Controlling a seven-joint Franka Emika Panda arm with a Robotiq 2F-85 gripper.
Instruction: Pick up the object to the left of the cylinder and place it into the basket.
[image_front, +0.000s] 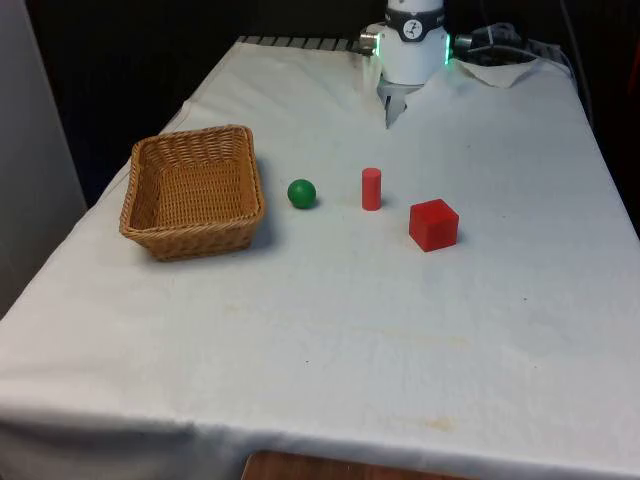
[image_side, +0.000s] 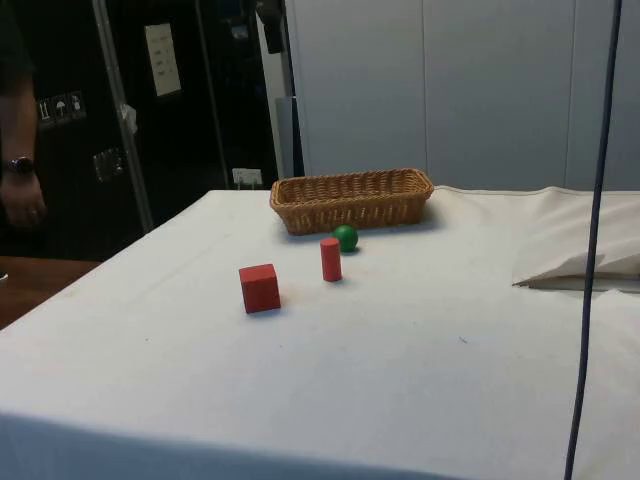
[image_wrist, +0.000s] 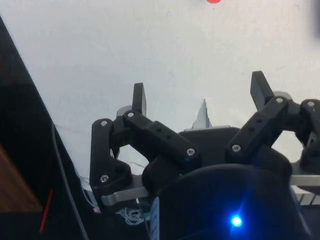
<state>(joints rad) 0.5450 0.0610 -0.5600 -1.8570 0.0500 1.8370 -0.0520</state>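
Lying between basket (image_front: 193, 190) and cylinder (image_front: 371, 188): ball (image_front: 301, 193)

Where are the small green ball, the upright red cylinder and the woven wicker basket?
green ball (image_front: 301, 193), front view, centre of its face.
red cylinder (image_front: 371, 189), front view, middle of its side.
wicker basket (image_side: 350, 205), side view, its near outer wall.

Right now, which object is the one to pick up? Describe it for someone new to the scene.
Find the basket on the front view's left. Beside it, before the red cylinder, sits the ball. It is the sole green, round thing; the cube is red too.
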